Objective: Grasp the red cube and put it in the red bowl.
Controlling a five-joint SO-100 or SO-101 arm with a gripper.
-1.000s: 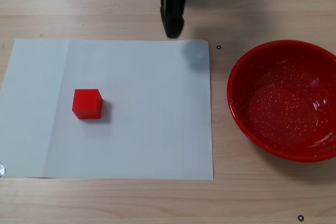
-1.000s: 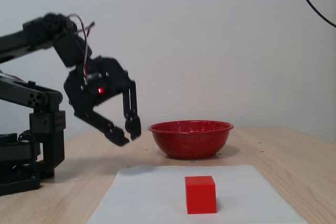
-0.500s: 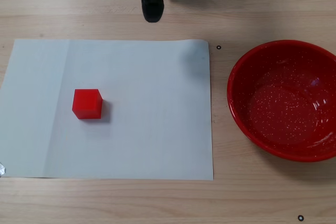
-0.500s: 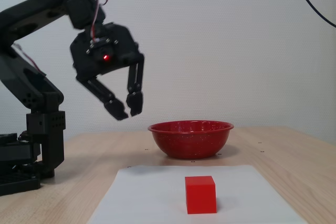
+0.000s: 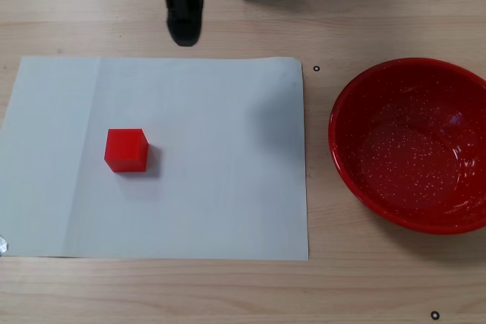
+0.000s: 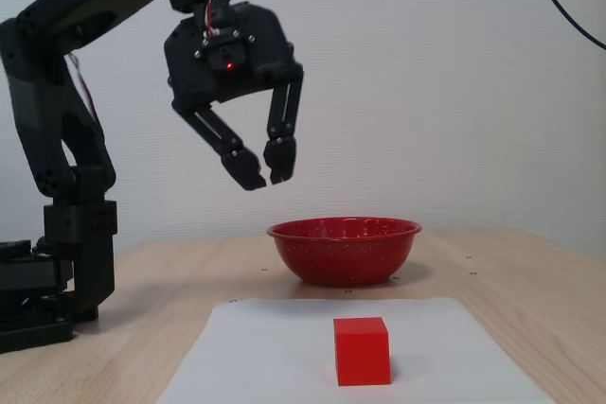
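Note:
The red cube sits on a white paper sheet, left of centre in a fixed view, and at the front centre in the other fixed view. The red bowl stands empty on the wooden table to the right of the sheet, and behind the cube in the side-on fixed view. My gripper hangs high above the table, empty, with its jaws partly open and the tips close together. One of its black fingers shows beyond the sheet's far edge.
The arm's black base stands at the left of the table. The wooden table runs all round the sheet. Small black marks dot the wood near the bowl.

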